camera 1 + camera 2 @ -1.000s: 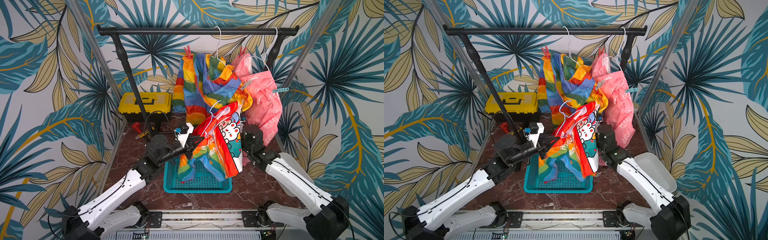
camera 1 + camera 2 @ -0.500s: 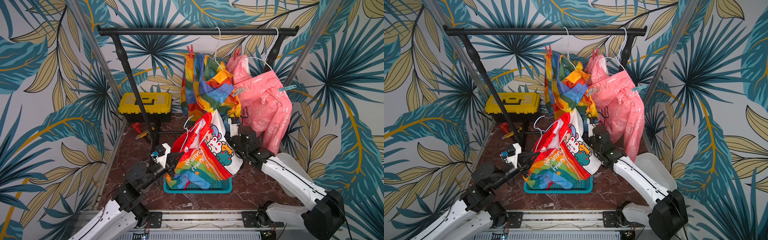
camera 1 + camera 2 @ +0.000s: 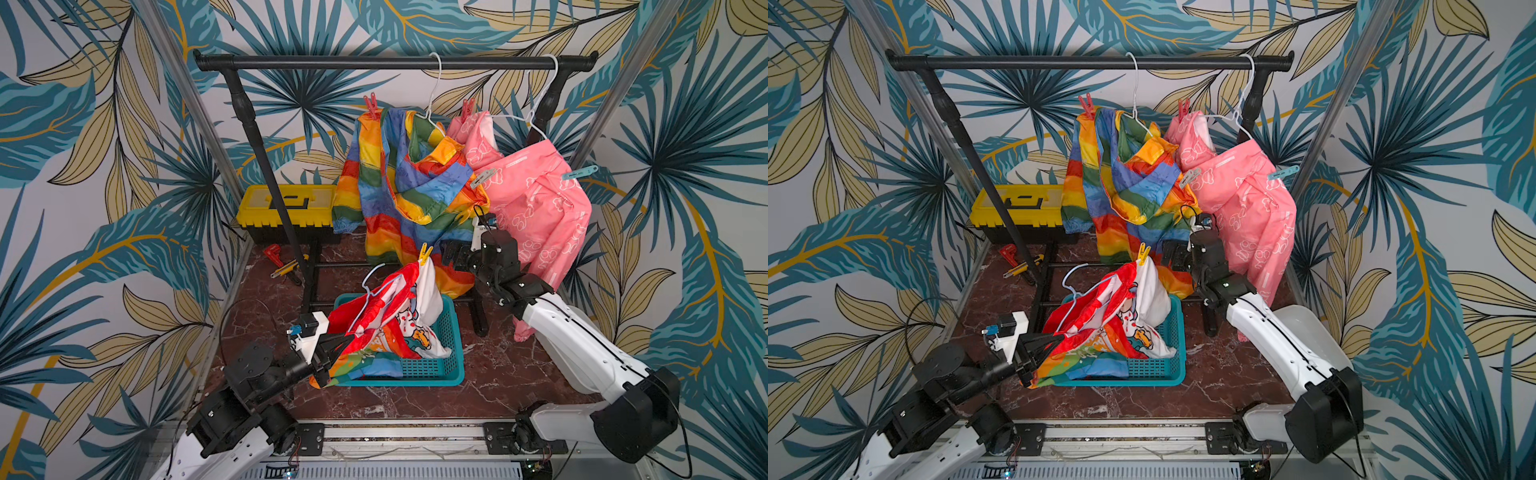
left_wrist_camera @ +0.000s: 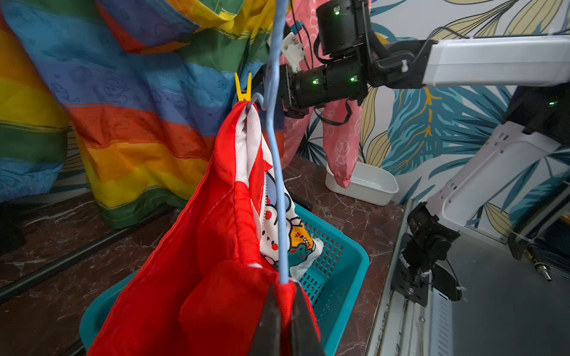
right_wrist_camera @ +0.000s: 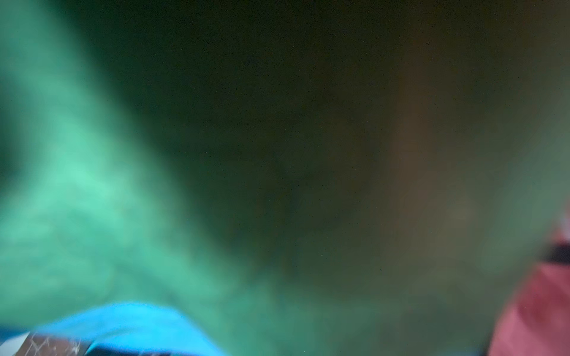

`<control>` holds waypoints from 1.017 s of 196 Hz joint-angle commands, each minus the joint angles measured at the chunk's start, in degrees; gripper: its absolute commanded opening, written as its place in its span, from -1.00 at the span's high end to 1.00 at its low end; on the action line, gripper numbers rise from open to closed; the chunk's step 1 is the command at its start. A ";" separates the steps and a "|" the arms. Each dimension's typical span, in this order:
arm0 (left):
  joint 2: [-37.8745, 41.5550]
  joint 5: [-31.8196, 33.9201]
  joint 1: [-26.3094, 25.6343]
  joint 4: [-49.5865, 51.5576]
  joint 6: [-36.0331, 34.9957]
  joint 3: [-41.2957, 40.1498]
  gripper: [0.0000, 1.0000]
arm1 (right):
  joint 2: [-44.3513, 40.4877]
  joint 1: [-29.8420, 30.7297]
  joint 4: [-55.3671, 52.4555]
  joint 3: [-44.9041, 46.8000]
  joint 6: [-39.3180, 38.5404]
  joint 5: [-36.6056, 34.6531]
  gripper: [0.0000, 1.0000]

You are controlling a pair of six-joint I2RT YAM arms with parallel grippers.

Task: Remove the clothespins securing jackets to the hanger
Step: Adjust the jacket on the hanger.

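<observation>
1. The left gripper (image 4: 284, 287) is pinching shut on the red jacket (image 4: 200, 234) and the near end of its blue hanger (image 4: 275, 154). It is holding both over the near left side of the teal basket (image 3: 440, 368).
2. The red jacket is draping partly into the basket, with its white printed lining showing.
3. The yellow clothespin (image 3: 424, 254) is standing upright at the far, raised end of the blue hanger, clipping the jacket there.
4. The right gripper (image 3: 449, 255) is hovering just right of the yellow clothespin with its jaws spread wide. It is sitting close against the lower rainbow jacket (image 3: 399, 178), and its wrist view is showing only blurred cloth.
5. The rainbow jacket is hanging from a white hanger (image 3: 432, 89) on the black rail (image 3: 332, 63), with a red-pink clothespin (image 3: 371, 106) gripping its left shoulder.
6. The pink jacket (image 3: 536, 208) is hanging to its right. A second red-pink clothespin (image 3: 467, 109) is sitting at its left shoulder and a light blue clothespin (image 3: 579, 171) at its right.
7. A pale grey clothespin (image 3: 483, 178) is sitting where these two jackets are meeting; I cannot tell which one it is gripping.
8. A yellow toolbox (image 3: 286, 205) is lying far left, and a white tub (image 3: 1304, 324) is sitting on the right.
</observation>
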State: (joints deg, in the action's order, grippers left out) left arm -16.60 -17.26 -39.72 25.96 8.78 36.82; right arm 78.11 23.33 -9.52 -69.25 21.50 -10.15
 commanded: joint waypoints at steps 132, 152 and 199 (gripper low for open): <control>-22.69 -1.68 -0.51 2.70 -9.03 9.51 1.00 | -8.91 -1.85 -23.18 -1.72 6.12 4.12 -0.78; -24.28 0.62 -2.10 2.18 -9.89 9.74 1.00 | -8.84 -1.80 -26.34 -2.17 9.21 7.06 -0.68; -25.34 11.00 -10.52 2.09 -16.61 9.38 1.00 | -8.57 -1.79 -29.81 -5.32 11.83 13.40 -0.57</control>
State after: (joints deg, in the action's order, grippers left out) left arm -42.33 -11.33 -47.31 30.24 -3.29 45.23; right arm 69.91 21.71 -35.79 -72.71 30.85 -1.78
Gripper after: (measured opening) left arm 0.069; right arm 0.799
